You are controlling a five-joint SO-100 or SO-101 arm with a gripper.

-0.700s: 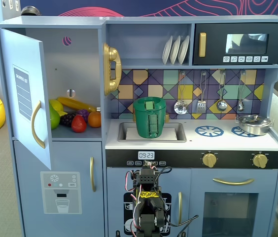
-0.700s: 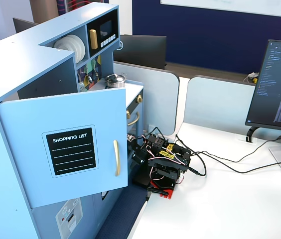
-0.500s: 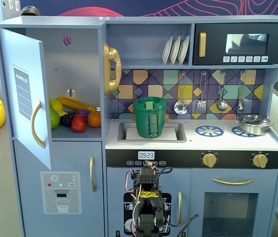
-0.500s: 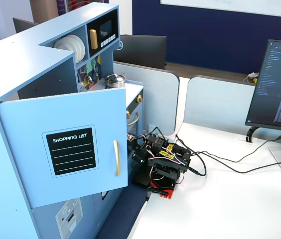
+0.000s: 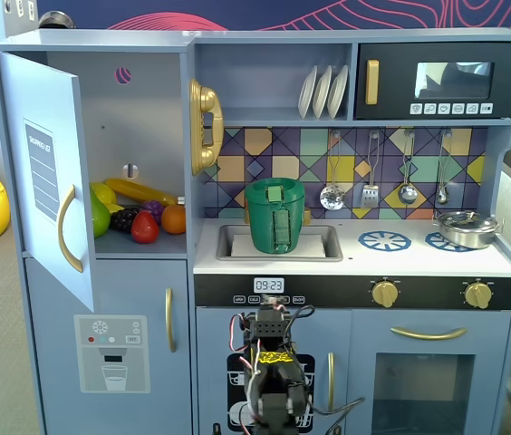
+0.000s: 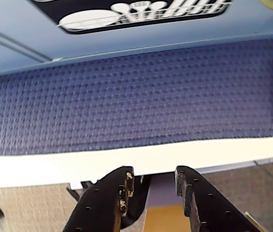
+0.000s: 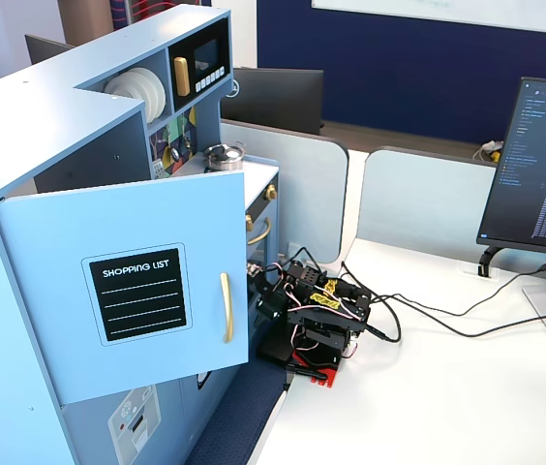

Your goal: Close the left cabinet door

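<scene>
The left cabinet door point(image 5: 43, 172) is a light blue panel with a black "SHOPPING LIST" chalkboard and a curved gold handle point(image 5: 67, 228). It stands swung wide open at the kitchen's upper left. In the other fixed view the door point(image 7: 128, 281) faces the camera, and its handle point(image 7: 226, 307) is near the arm. The arm point(image 5: 274, 362) sits folded low in front of the kitchen's middle, to the right of and below the door, apart from it; it also shows in the other fixed view point(image 7: 317, 315). In the wrist view my gripper point(image 6: 153, 176) is open and empty, pointing at the table edge.
Toy fruit point(image 5: 138, 213) lies inside the open cabinet. Below it is the blue door with an ice-dispenser graphic point(image 5: 110, 353). A green basket point(image 5: 274, 216) stands in the sink and a gold phone point(image 5: 205, 125) hangs beside the cabinet. A monitor point(image 7: 544, 174) and cables point(image 7: 428, 315) are on the white table.
</scene>
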